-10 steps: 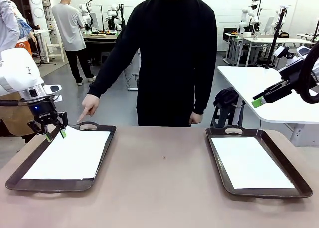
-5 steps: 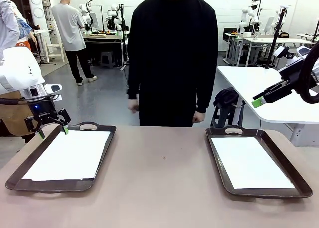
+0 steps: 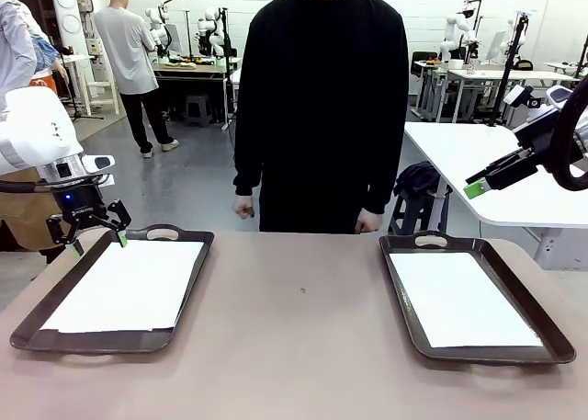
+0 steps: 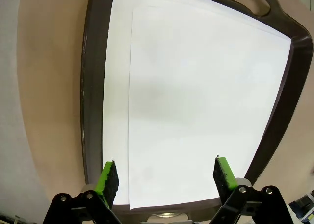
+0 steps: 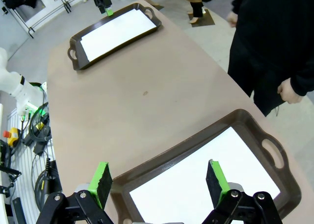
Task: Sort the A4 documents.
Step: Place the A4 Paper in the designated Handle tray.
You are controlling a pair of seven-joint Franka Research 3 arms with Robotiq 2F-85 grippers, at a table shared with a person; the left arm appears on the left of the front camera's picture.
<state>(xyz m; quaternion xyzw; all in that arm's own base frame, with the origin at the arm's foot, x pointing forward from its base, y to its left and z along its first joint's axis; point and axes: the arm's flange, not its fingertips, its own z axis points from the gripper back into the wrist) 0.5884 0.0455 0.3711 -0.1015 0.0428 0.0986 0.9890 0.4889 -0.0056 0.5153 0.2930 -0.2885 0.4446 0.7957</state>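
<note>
- Paper first: the sheets (image 3: 124, 284) in the left tray (image 3: 188, 291) look thin, light and limp. They would likely sag if lifted by one edge and slide easily over each other, so a grip could take one sheet or several.
- Left wrist view shows at least two sheets, the upper one (image 4: 196, 101) lying offset so that a strip of the lower sheet (image 4: 115, 87) shows along one side. That offset edge looks like the best place to part them.
- Left gripper (image 3: 95, 243) hangs just above the tray's far left corner, jaws spread wide and holding nothing, its green pads (image 4: 110, 177) over the paper's short edge.
- Tray rim is raised all round, so the sheets cannot be slid off sideways; a corner or edge probably has to be peeled up inside the rim.
- Bare table (image 3: 303, 337) between the trays gives wide open room. The person (image 3: 322, 107) stands at the far side, hands down and off the table.
- Right tray (image 3: 404, 296) holds another sheet (image 3: 455, 296), flat with dark margin showing around it.
- Right gripper (image 5: 159, 177) is held high above the right tray's corner, jaws wide apart and empty, well clear of the paper.
</note>
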